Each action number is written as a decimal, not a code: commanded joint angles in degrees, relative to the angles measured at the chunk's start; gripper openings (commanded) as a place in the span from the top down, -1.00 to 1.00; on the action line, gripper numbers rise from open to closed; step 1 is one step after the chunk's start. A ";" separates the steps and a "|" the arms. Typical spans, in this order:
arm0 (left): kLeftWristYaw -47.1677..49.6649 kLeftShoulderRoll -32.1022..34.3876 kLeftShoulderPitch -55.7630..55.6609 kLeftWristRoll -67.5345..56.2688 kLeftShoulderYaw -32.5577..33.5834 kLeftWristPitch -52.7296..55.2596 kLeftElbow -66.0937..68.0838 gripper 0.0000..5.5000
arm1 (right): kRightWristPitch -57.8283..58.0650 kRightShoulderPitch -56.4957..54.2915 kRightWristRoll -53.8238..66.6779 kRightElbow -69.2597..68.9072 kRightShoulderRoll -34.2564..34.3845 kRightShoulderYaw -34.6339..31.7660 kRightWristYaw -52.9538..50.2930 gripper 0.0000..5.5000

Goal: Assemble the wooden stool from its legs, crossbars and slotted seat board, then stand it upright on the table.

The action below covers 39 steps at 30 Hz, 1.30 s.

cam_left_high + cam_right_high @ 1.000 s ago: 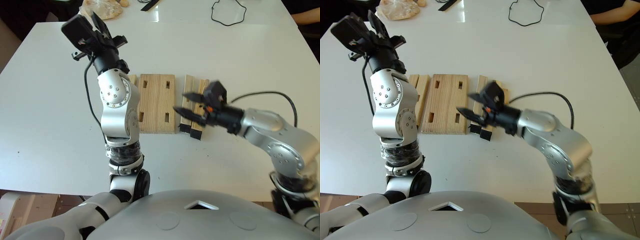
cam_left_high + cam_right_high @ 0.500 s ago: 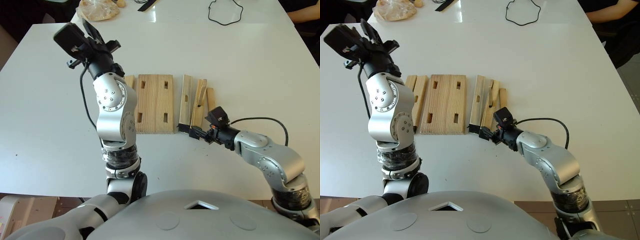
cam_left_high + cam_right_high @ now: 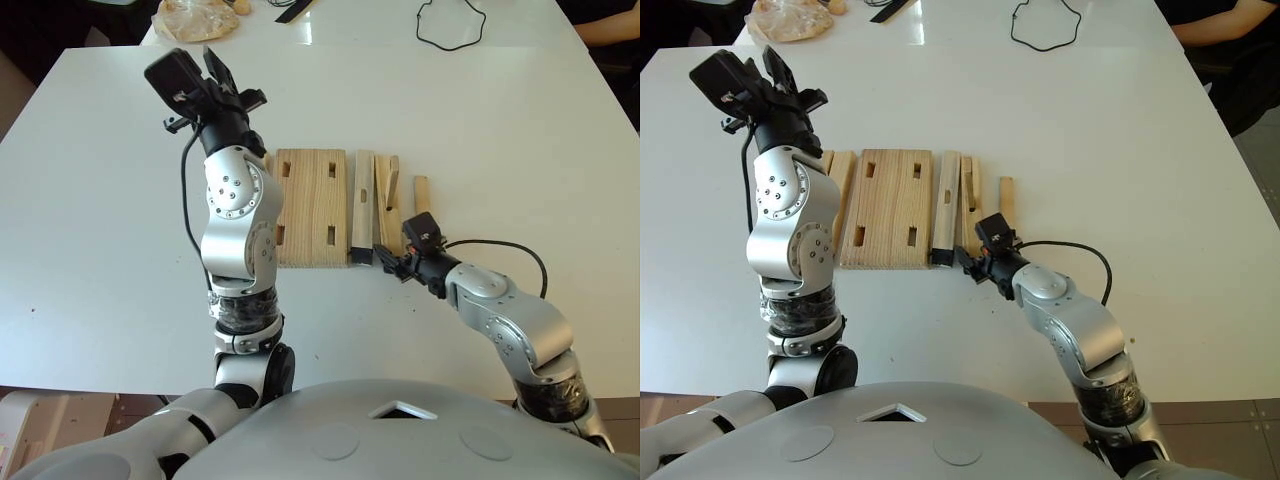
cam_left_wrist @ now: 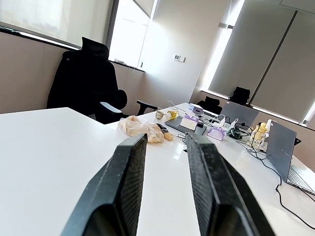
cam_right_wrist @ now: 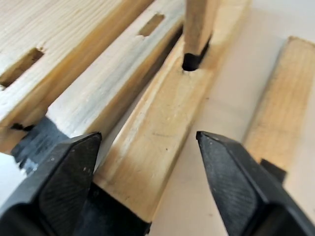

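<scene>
Nearest, right gripper point(image 3: 392, 263) low on the table point(image 3: 500, 130), fingers apart, one each side of the near end of a leg point(image 3: 387, 215). Just beside, seat board point(image 3: 312, 205) lying flat. Farther, left gripper point(image 4: 165, 140) raised, fingers apart.

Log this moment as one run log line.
stage: one crossbar standing in a leg | right gripper: open, straddling leg end | left gripper: open, raised, empty | seat board: flat on table

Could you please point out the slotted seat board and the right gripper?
slotted seat board point(image 3: 311, 205): left eye view, bare wood between its slots.
right gripper point(image 5: 147, 139): right wrist view, midway between its fingertips.
</scene>
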 commanded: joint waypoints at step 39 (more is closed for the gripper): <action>1.41 -4.43 7.57 -9.25 4.58 1.23 -7.08 0.47 | -4.92 -17.70 -3.52 14.95 -0.70 -6.66 12.75 0.23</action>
